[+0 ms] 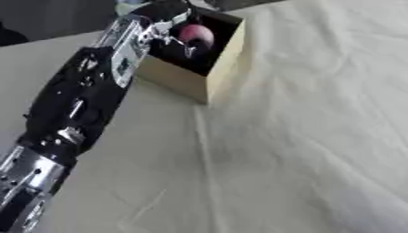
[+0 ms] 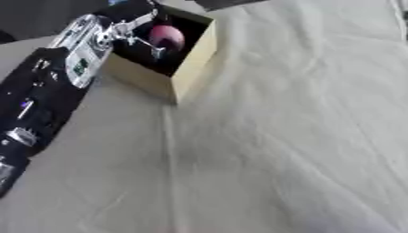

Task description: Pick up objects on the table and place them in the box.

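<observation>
A tan cardboard box (image 1: 181, 78) with a dark inside stands toward the back, left of the middle, of the cloth-covered table. Inside it shows a round pinkish-red object (image 1: 197, 33). My left arm runs up from the lower left corner, and my left hand (image 1: 162, 31) reaches over the box's left rim, right beside the round object. Blur hides whether the hand holds the object or is merely next to it. My right hand shows in neither view.
A wrinkled white cloth (image 2: 287, 136) covers the table and spreads wide to the right of and in front of the box. A dark background lies beyond the table's far left edge.
</observation>
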